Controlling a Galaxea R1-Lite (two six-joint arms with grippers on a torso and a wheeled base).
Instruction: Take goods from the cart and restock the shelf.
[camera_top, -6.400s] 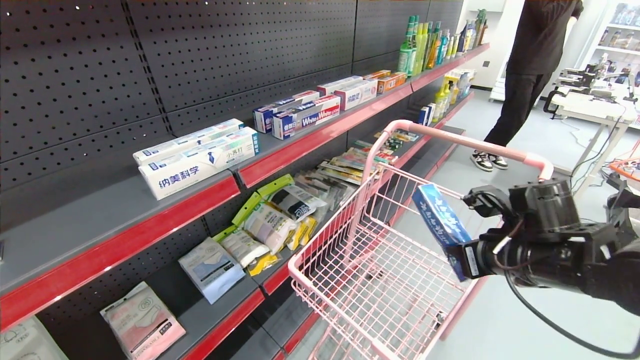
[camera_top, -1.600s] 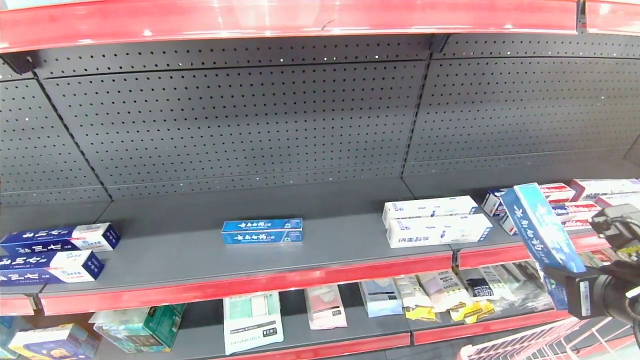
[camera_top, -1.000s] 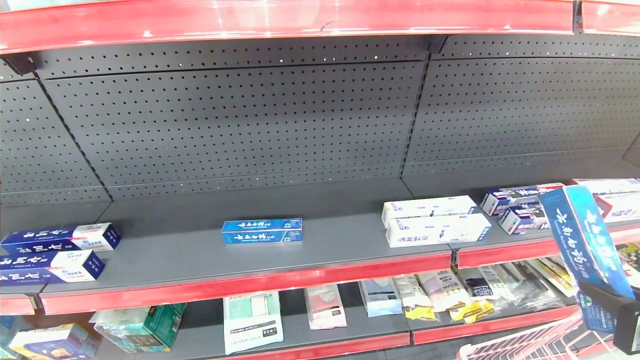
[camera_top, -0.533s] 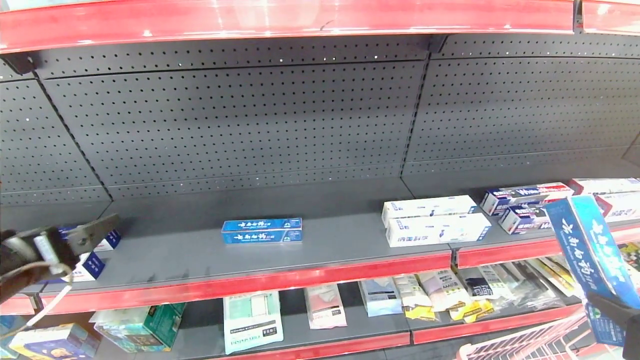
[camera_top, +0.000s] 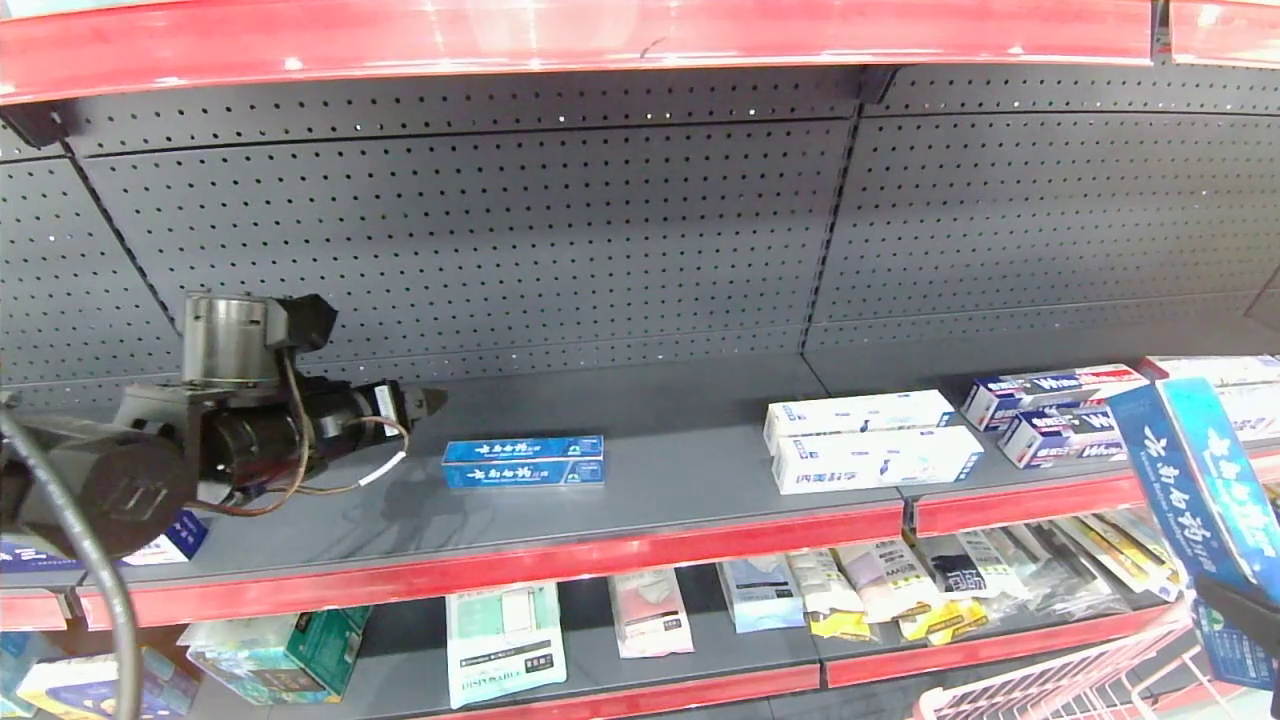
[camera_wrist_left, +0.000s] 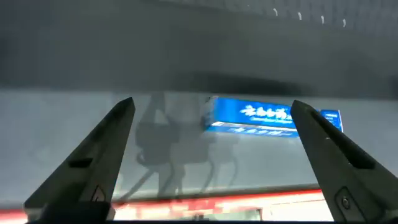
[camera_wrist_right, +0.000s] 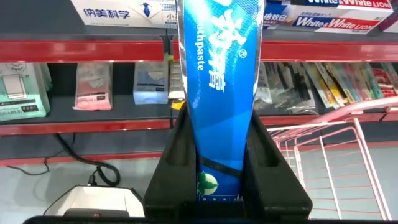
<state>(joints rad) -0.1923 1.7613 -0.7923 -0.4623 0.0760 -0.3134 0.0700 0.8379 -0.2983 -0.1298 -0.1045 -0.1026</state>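
A blue toothpaste box (camera_top: 523, 460) lies on the grey middle shelf (camera_top: 680, 420). My left gripper (camera_top: 428, 402) hovers just left of it, a little above the shelf. In the left wrist view the left gripper (camera_wrist_left: 212, 107) stands open, with that blue toothpaste box (camera_wrist_left: 267, 116) lying beyond its fingertips. My right gripper (camera_top: 1228, 602) sits at the far right, shut on a second blue toothpaste box (camera_top: 1195, 480) held tilted on end. In the right wrist view the right gripper (camera_wrist_right: 217, 149) clamps the lower part of that held box (camera_wrist_right: 219, 68).
Two white boxes (camera_top: 870, 455) lie right of centre on the shelf, with white-and-red boxes (camera_top: 1060, 415) farther right and dark blue boxes (camera_top: 170, 540) at the left behind my arm. Packets (camera_top: 650, 610) fill the shelf below. The pink cart (camera_top: 1060, 690) stands at lower right.
The view swung from the cart to face the shelf. My left arm then came in from the left and moved toward the lying blue box. The right gripper drifted right and up with its box.
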